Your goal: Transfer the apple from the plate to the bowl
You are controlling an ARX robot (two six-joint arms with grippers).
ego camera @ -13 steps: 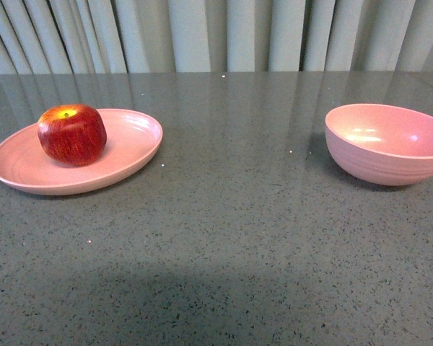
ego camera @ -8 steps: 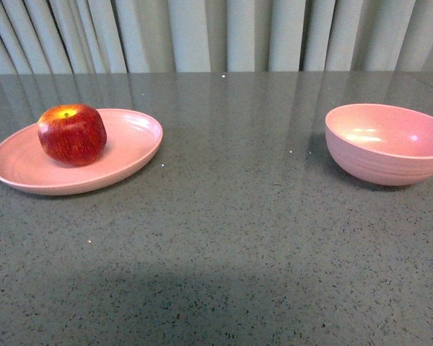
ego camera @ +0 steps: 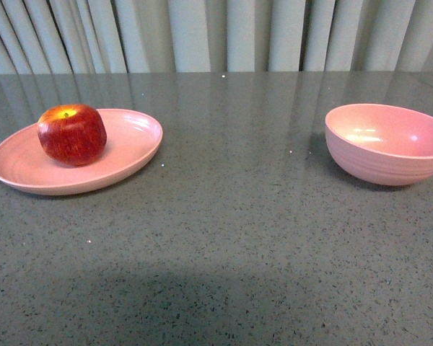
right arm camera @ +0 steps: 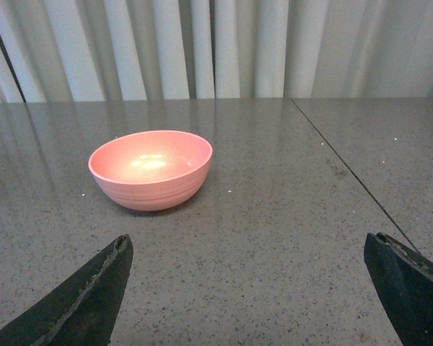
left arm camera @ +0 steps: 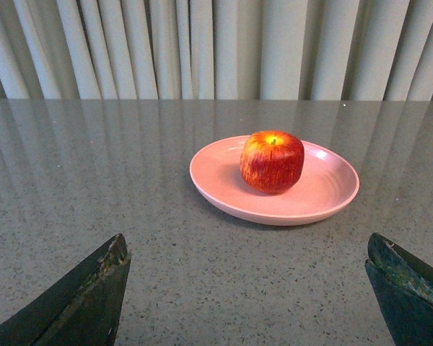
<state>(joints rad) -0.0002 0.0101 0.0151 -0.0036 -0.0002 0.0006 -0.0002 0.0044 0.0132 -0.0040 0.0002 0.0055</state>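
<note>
A glossy red apple (ego camera: 72, 134) with a yellow stem dip sits on the shallow pink plate (ego camera: 133, 148) at the left of the grey table. The deep pink bowl (ego camera: 386, 143) stands empty at the right. Neither arm shows in the front view. In the left wrist view, the apple (left arm camera: 272, 161) rests on the plate (left arm camera: 325, 198) well ahead of my open left gripper (left arm camera: 249, 249), nothing between its fingers. In the right wrist view, the bowl (right arm camera: 151, 170) lies ahead of my open right gripper (right arm camera: 249, 245), off toward one finger's side.
Pale pleated curtains (ego camera: 216, 34) hang behind the table's far edge. A thin seam (right arm camera: 350, 176) runs across the tabletop beside the bowl in the right wrist view. Bare speckled grey tabletop (ego camera: 238, 216) lies between plate and bowl.
</note>
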